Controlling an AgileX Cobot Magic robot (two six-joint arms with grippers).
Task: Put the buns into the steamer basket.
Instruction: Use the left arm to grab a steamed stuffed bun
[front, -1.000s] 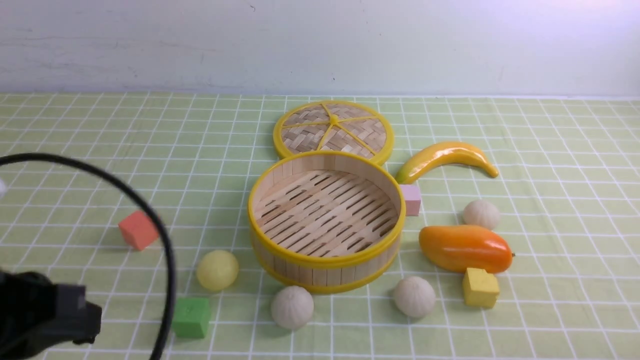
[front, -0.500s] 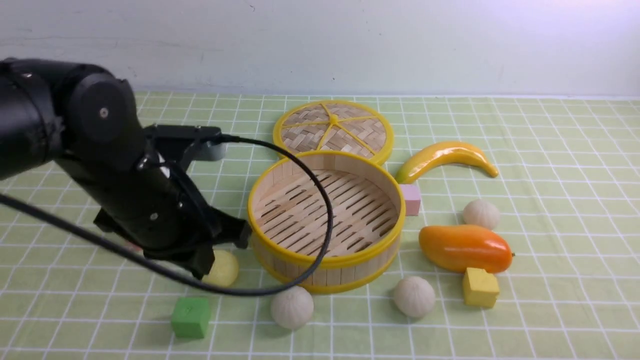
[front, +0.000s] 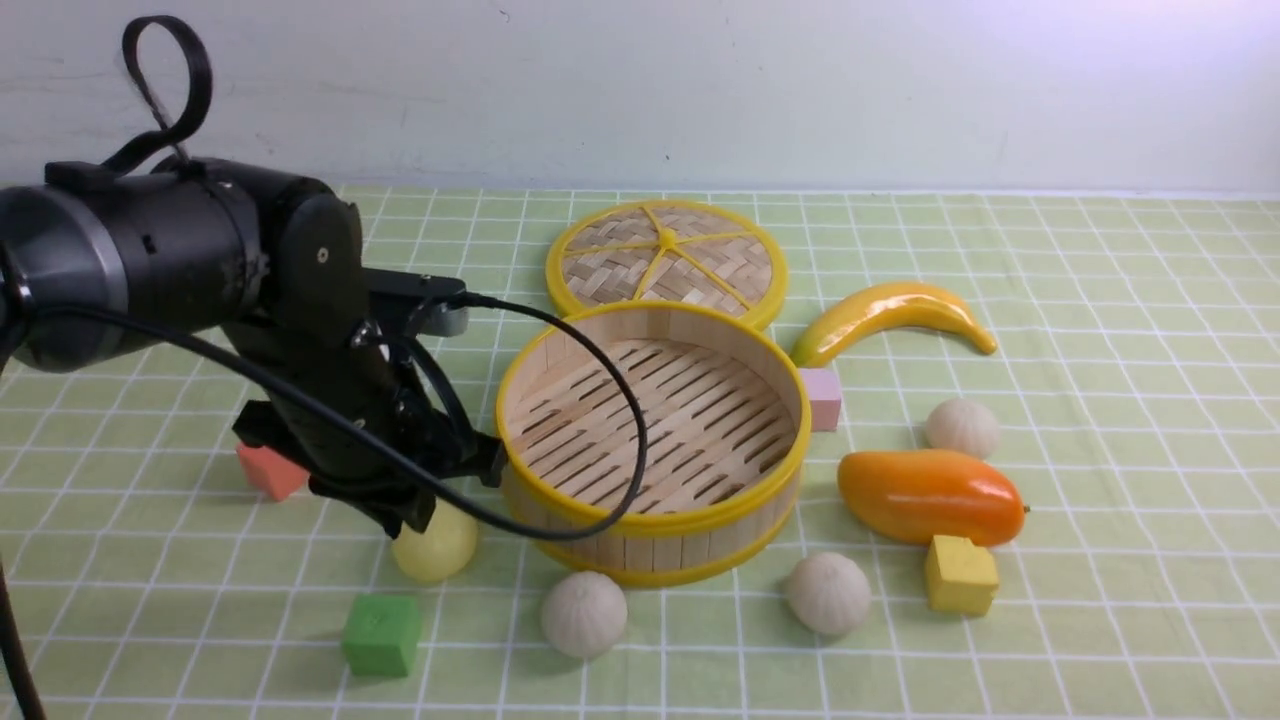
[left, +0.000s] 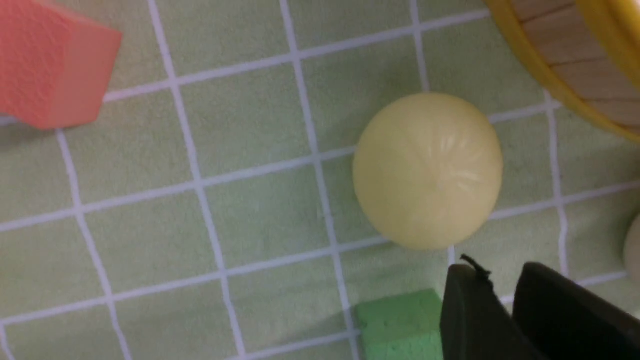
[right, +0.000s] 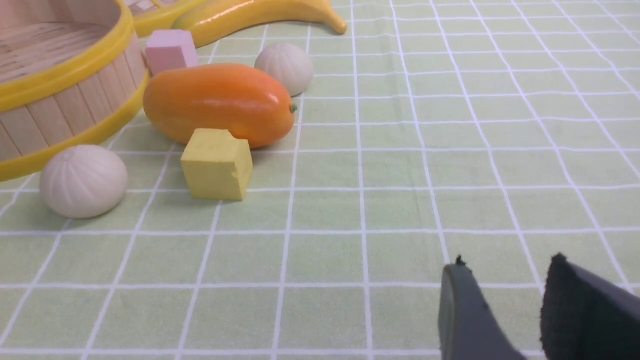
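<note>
The steamer basket (front: 650, 520), a deep bamboo tub with yellow rims, stands mid-table and holds nothing. A pale yellow bun (front: 437, 548) lies by its near-left wall, directly under my left arm (front: 330, 400). In the left wrist view that bun (left: 427, 170) lies just beyond my left gripper (left: 497, 267), whose jaws stand slightly apart around nothing. Three off-white buns rest on the cloth: one (front: 584, 613) in front of the basket, one (front: 828, 593) at its front right, one (front: 962, 428) at the right. My right gripper (right: 505, 262) hovers open over bare cloth.
The flat woven lid (front: 665, 260) lies behind the basket. A banana (front: 890, 312), a pink cube (front: 824, 398), an orange mango (front: 930, 495) and a yellow cube (front: 960, 575) crowd the right side. A red cube (front: 268, 470) and a green cube (front: 380, 635) flank the yellow bun.
My left arm has swung in from the lower left corner and now hangs over the yellow bun. In the last half second it turned, uncovering the red cube. No object has moved.
</note>
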